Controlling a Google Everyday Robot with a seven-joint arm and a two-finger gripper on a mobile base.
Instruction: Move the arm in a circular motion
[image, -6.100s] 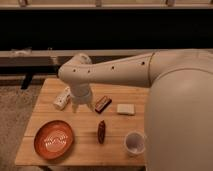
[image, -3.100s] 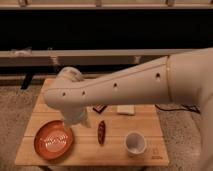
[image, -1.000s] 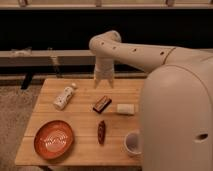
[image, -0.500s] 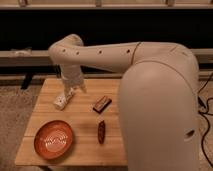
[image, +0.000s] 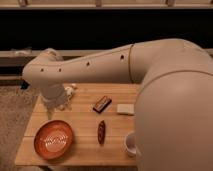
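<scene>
Single camera view, set high behind the arm (image: 150, 65), angled down and forward onto a wooden table (image: 80, 145), dark wall beyond, arm close to the lens filling the right side, gripper (image: 55, 102) high above table's left end

The arm (image: 150, 75) runs off the right and bottom edges, and its bulk hides the right side of the wooden table (image: 80, 150) and part of the white cup (image: 130, 145). The gripper (image: 54, 102) hangs over the table's back left corner, mostly covering a small white bottle (image: 70, 90); its fingertips blur into that bottle.
</scene>
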